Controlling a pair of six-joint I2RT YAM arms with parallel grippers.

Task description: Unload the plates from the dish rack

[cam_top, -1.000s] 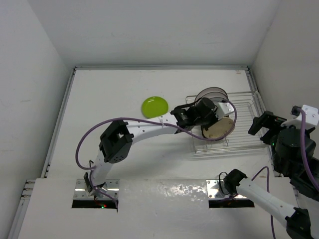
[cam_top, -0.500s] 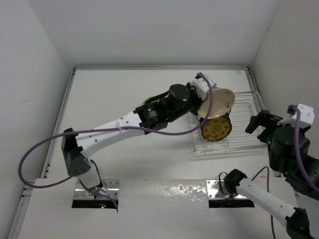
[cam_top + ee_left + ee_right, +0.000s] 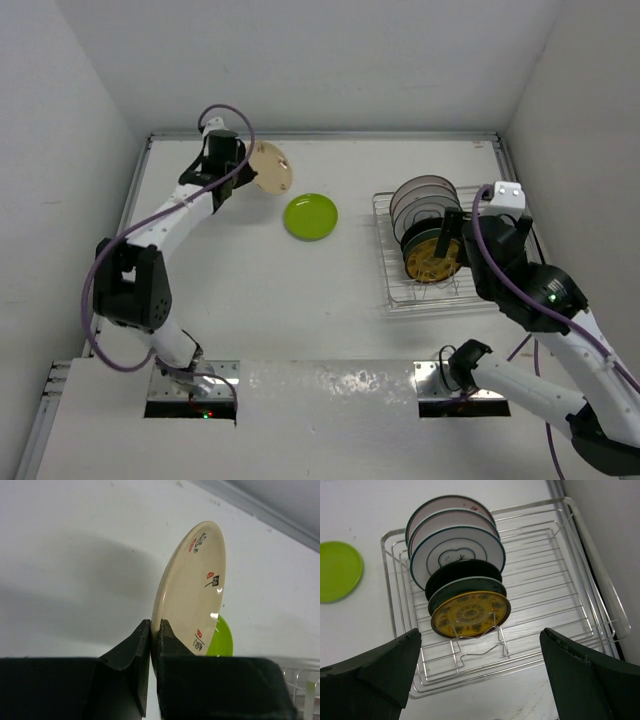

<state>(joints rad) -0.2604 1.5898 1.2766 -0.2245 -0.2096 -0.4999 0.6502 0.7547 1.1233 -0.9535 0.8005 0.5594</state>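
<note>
Since a second ago your left arm has swung away from the dish rack [image 3: 455, 293] to the far-left part of the table [image 3: 250, 300], taking the tan plate [image 3: 192, 590] with it, and your right arm has come in over the rack. The left gripper [image 3: 155, 630] is pinched tight on that plate's lower rim and holds it on edge, tilted. It is near the lime green plate [image 3: 310, 216], which already lies flat on the table. A rim pinch is likely the only hold narrow jaws get on a plate drawn from a slot, so you will probably need to tip it toward flat before letting go. Its edge does not touch the table yet.

Your right gripper [image 3: 480, 672] hangs above the near end of the rack, jaws spread wide and holding nothing. Below it the remaining plates [image 3: 457, 550] stand on edge in one row along the rack's left side, with a yellow-patterned plate [image 3: 470, 614] nearest. The wide jaws look ready to straddle a rim for the next pick. Most of the unloading is still ahead of you
</note>
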